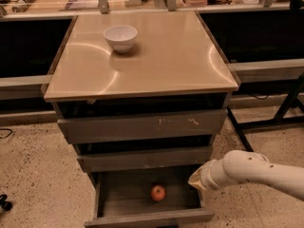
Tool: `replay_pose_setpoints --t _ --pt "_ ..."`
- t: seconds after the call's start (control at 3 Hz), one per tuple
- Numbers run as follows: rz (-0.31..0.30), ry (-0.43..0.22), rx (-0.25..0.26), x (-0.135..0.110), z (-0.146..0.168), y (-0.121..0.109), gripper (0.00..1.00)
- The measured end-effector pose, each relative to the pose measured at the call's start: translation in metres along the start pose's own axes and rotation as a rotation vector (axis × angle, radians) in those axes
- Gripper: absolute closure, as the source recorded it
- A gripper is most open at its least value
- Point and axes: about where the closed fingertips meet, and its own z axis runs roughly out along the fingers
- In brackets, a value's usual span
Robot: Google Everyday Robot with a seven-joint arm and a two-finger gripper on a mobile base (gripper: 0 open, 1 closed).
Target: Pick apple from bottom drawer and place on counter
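bottom drawer (124,199) open | apple (158,192) mid-floor | claw (196,180) at right rim

The counter (161,56) is a glossy beige-tan square with sharp corners, catching light streaks. Below its front edge the bottom drawer (124,199) stands pulled out, shallow, its dark grey floor showing. The apple (158,192), small and red with a yellow-orange patch, sits on that floor near the middle. The gripper (195,179) hangs at the drawer's right wall, apart from the apple.
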Motion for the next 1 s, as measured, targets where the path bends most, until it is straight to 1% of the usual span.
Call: replay_pose_setpoints --t 0.33,0.67,1.0 --pt "-0.02 -0.038 -0.018 0.01 0.027 0.004 1.0" --pt "-0.036 -0.125 -0.038 0.014 0.08 0.005 1.0" --pt "-0.008 -0.189 -0.108 0.024 0.16 0.018 1.0"
